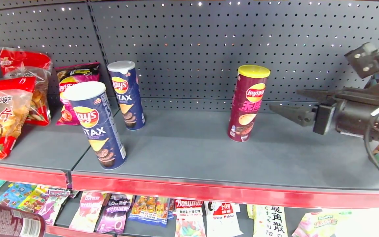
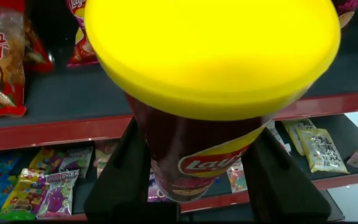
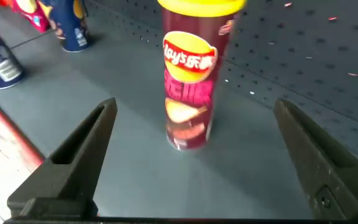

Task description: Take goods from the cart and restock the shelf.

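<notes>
Left hand (image 2: 194, 186): clamps your maroon can (image 2: 197, 146), under its lid (image 2: 210, 56).
Right hand (image 1: 284, 99): wide; shelved can (image 1: 248, 103) upright at its 9 o'clock.
Handling: likely light, stiff, slick; grip mid-body.

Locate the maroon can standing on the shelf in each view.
Head view: maroon can right of centre, beside the right gripper.
Right wrist view: centre, beyond the gripper.
Left wrist view: cannot tell; second can there sits in the left gripper.
Shared landmark: red shelf edge.

Grey pegboard back panel (image 1: 209, 39), light specks through holes; grey shelf (image 1: 192, 154), red front edge (image 1: 209, 192).
</notes>
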